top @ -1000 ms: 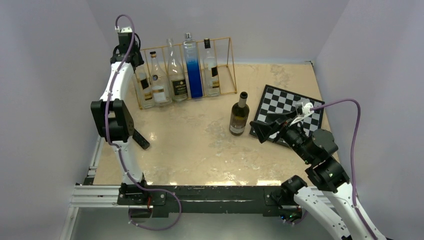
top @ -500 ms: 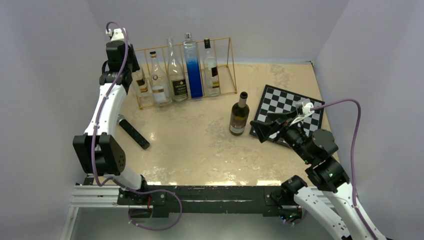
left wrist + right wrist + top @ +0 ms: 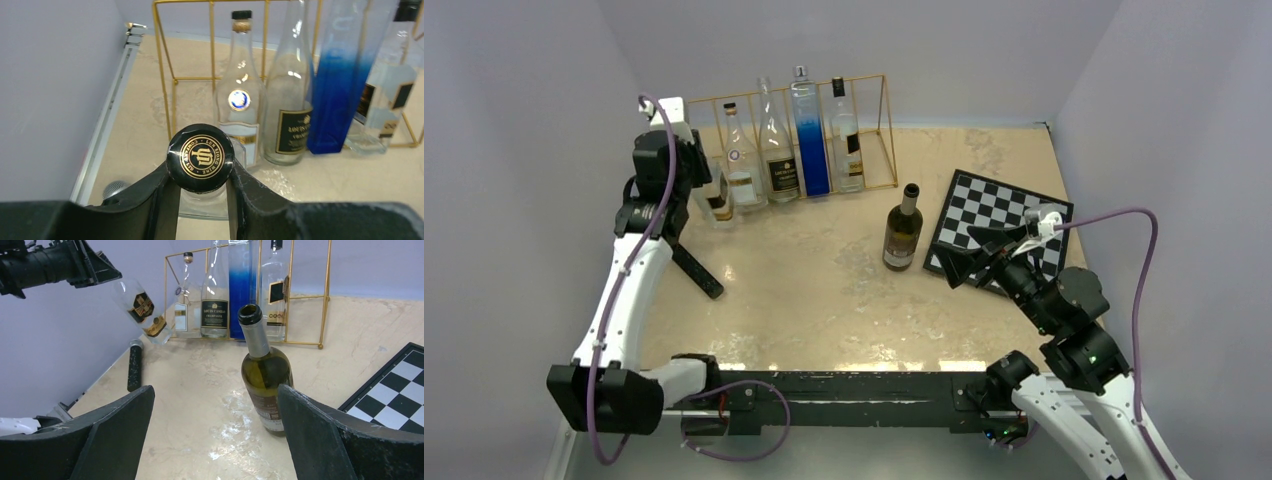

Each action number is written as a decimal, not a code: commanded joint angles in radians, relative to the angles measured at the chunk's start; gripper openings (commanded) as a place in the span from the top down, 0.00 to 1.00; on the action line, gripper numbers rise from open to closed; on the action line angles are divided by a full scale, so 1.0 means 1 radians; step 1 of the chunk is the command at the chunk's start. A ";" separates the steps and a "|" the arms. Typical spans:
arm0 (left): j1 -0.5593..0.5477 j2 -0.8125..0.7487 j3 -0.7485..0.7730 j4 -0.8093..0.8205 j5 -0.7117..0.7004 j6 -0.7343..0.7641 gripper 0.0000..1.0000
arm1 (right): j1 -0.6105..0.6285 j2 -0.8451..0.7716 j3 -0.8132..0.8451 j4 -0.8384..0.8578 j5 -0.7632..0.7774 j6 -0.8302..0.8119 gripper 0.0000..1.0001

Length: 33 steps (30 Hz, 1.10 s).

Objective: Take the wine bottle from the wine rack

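The gold wire wine rack (image 3: 876,100) (image 3: 165,75) (image 3: 325,295) stands at the back of the table. My left gripper (image 3: 694,172) (image 3: 200,170) is shut on the black gold-printed cap (image 3: 200,157) of a clear wine bottle (image 3: 717,205) (image 3: 142,310). That bottle hangs tilted in the air, in front of the rack's left end and outside its wires. A dark green wine bottle (image 3: 903,235) (image 3: 265,375) stands upright on the table. My right gripper (image 3: 961,254) (image 3: 215,392) is open just right of it, with nothing between the fingers.
Several bottles remain in the rack, among them a tall blue one (image 3: 809,140) (image 3: 340,90) (image 3: 242,290). A chessboard (image 3: 1004,205) (image 3: 400,390) lies under my right arm. A black microphone (image 3: 696,268) (image 3: 133,367) lies on the table at the left.
My left arm has drawn back toward the near left, bringing the clear bottle out of the rack's leftmost slot and tilting it. My right gripper drifted slightly right, still open.
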 commanded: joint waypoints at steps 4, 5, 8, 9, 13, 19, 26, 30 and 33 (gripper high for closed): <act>-0.088 -0.200 -0.147 0.135 -0.020 -0.048 1.00 | 0.005 -0.034 0.007 0.008 0.031 -0.039 0.02; -0.095 -0.212 -0.168 0.136 -0.023 -0.051 1.00 | 0.004 -0.038 0.006 0.007 0.030 -0.040 0.02; -0.105 -0.228 -0.203 0.125 -0.039 -0.052 1.00 | 0.005 -0.043 0.003 0.005 0.029 -0.044 0.02; -0.105 -0.228 -0.209 0.119 -0.045 -0.051 1.00 | 0.005 -0.044 0.001 0.005 0.029 -0.044 0.02; -0.105 -0.230 -0.230 0.104 -0.056 -0.056 1.00 | 0.005 -0.044 -0.009 0.011 0.029 -0.043 0.02; -0.106 -0.248 -0.272 0.071 -0.052 -0.088 1.00 | 0.005 -0.044 -0.015 0.019 0.033 -0.047 0.02; -0.109 -0.257 -0.274 0.032 -0.015 -0.123 1.00 | 0.004 -0.046 -0.015 0.020 0.032 -0.058 0.01; -0.118 -0.282 -0.283 0.012 0.022 -0.137 1.00 | 0.005 -0.055 -0.015 0.016 0.032 -0.062 0.01; -0.120 -0.294 -0.297 -0.005 0.015 -0.135 1.00 | 0.005 -0.062 -0.021 0.017 0.032 -0.062 0.01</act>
